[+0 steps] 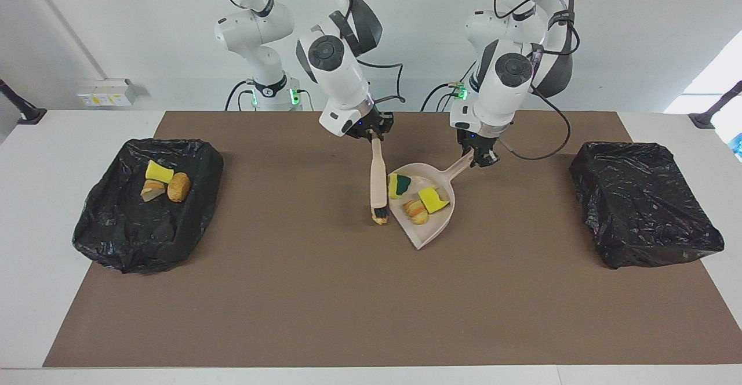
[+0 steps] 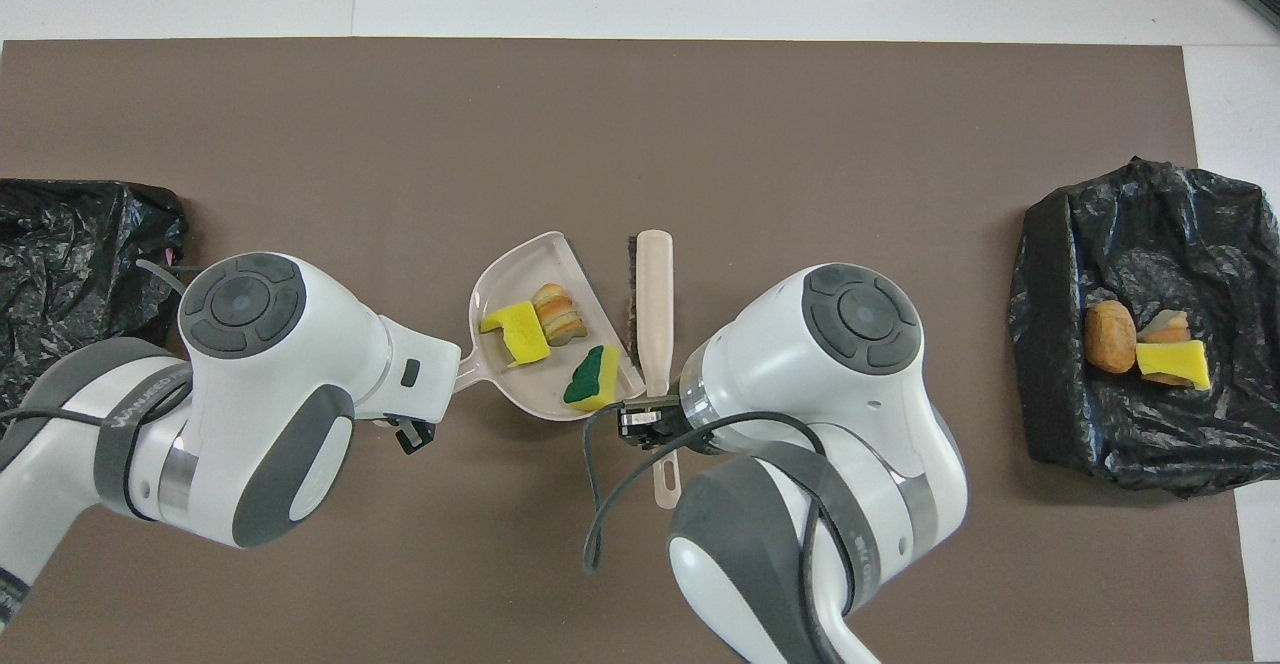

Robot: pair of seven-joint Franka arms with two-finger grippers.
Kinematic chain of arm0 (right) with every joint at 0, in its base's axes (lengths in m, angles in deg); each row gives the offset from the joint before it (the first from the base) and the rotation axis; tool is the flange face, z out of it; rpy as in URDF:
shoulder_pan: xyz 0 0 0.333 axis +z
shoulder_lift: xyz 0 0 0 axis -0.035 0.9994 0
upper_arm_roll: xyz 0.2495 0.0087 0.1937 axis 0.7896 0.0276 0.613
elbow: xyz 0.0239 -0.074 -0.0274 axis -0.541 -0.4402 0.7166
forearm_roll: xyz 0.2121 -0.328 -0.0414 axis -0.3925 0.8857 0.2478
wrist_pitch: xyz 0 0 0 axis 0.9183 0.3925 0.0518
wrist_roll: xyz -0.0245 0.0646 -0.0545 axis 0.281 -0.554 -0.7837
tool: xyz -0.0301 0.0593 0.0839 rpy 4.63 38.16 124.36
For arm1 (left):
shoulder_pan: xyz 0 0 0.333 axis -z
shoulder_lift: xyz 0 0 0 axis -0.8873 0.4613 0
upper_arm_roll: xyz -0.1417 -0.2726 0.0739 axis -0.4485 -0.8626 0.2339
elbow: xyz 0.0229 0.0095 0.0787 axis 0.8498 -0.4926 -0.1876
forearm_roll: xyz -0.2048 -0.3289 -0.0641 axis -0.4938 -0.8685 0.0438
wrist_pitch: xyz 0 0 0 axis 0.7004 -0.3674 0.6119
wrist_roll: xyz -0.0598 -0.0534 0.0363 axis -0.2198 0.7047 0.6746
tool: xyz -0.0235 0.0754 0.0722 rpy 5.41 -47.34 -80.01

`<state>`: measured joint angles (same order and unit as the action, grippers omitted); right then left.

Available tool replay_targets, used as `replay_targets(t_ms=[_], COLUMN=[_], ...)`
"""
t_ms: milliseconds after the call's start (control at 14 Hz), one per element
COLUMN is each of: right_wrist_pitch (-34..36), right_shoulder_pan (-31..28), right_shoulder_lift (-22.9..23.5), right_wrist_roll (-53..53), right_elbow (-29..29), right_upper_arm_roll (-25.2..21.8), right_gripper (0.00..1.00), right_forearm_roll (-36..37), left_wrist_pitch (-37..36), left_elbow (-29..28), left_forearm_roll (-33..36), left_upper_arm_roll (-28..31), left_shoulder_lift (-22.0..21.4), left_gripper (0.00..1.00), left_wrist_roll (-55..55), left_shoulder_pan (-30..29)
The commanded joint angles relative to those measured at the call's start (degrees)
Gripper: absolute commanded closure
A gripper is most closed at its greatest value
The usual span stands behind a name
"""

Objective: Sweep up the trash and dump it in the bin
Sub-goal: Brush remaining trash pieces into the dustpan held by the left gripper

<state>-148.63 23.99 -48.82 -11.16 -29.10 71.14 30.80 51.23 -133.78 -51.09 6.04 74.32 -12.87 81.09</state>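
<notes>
Left gripper (image 1: 479,159) was clamped on the dustpan (image 1: 432,231) handle, trash (image 1: 423,204) inside the pan. Right gripper (image 1: 371,134) was clamped on the brush (image 1: 378,185), just beside the pan mouth. The empty bin (image 1: 643,202) lay at the left arm's end, likely the dump target.

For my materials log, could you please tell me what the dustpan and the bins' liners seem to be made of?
Dustpan: apparently rigid moulded plastic, matte beige, with a smooth, even surface and a thin raised rim. Liners: probably thin plastic film, glossy black, crumpled into sharp creases that catch the light.
</notes>
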Motion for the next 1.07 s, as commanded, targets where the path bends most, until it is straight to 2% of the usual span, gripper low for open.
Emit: replay_targets(t_ms=[0,143,428,571,785,856,999], right_wrist_pitch=[1.96,3.02,0.83,-1.44,-4.62,-4.62,-4.62], right_shoulder_pan=[-1.64,-2.52,-4.11,-2.88,0.37,0.9,1.17], right_shoulder_lift=[-1.43,-0.39,5.14,7.69,8.32,8.06,8.05], right_wrist_roll=[2.47,5.71,6.52,6.61,8.09,10.89,24.2], right_elbow=[-0.8,-2.29,-3.27,-3.53,-4.15,-4.15,-3.97], right_upper_arm_roll=[0.55,0.55,0.81,0.9,1.07,1.6,1.95], right_gripper=[1.0,1.0,1.0,1.0,1.0,1.0,1.0], right_forearm_roll=[6.23,10.54,16.1,16.37,14.09,13.3,10.15], left_wrist_pitch=[1.67,1.67,1.67,1.67,1.67,1.75,1.67], left_elbow=[-1.89,-1.89,-1.89,-1.89,-1.89,-1.89,-1.89], left_forearm_roll=[-0.5,-0.5,-0.5,-0.5,-0.5,-0.5,-0.5], left_upper_arm_roll=[0.6,0.6,0.6,0.6,0.6,0.6,0.6], left_shoulder_lift=[-1.62,-1.62,-1.62,-1.62,-1.62,-1.53,-1.53], left_gripper=[1.0,1.0,1.0,1.0,1.0,1.0,1.0], left_wrist_roll=[-2.04,-2.04,-2.83,-3.18,-3.18,-3.18,-3.18], left_shoulder_pan=[0.78,0.78,0.78,0.78,0.78,0.78,0.78])
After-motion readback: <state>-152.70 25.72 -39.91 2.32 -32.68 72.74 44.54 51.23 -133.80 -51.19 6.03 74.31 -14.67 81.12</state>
